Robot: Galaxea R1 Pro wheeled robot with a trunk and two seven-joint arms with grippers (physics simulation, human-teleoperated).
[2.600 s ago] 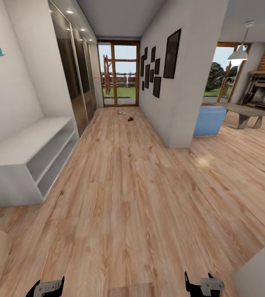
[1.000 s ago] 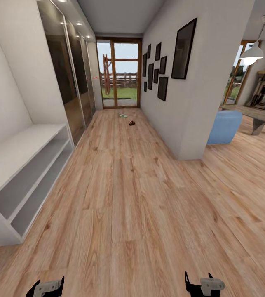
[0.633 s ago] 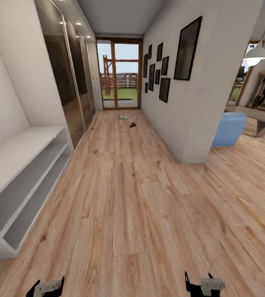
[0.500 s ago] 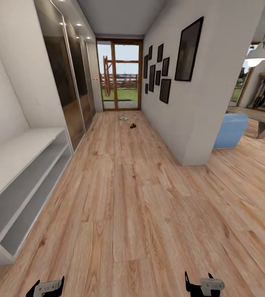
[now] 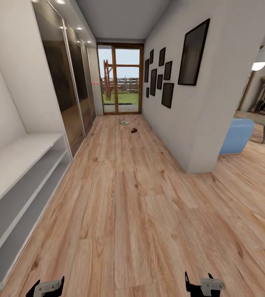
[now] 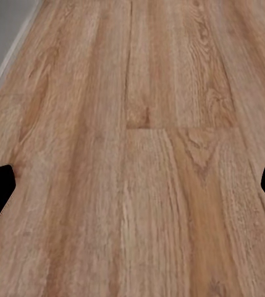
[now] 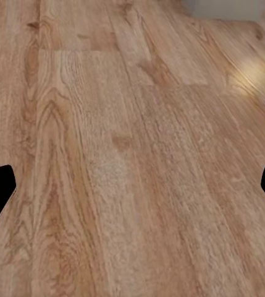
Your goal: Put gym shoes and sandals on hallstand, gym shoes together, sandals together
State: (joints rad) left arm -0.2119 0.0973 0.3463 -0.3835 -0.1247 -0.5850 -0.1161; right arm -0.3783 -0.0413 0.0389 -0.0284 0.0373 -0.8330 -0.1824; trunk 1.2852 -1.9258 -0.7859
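Note:
Far down the corridor floor [image 5: 124, 198], near the glass door, lies a small white-and-green shape, the gym shoes [image 5: 124, 122]. A dark brown spot just right of it and nearer to me is the sandals [image 5: 134, 130]. Both are too small to tell apart as pairs. The light grey hallstand [image 5: 21, 165] runs along the left wall beside me, its bench top and shelves bare. My left gripper [image 5: 48, 284] and right gripper [image 5: 198, 280] hang low at the view's bottom edge. Both are open with nothing held, over bare planks in the left wrist view [image 6: 132, 192] and the right wrist view [image 7: 132, 192].
A dark glass-fronted wardrobe [image 5: 72, 90] lines the left wall past the hallstand. A white wall [image 5: 177, 115] with black picture frames bounds the corridor on the right and ends at a corner. Beyond that corner stand a blue seat [image 5: 237, 136] and a fireplace room.
The camera has rolled forward along the corridor. The hallstand has slid nearer and further left in view, and the shoes look slightly closer. Both grippers hold the same open pose.

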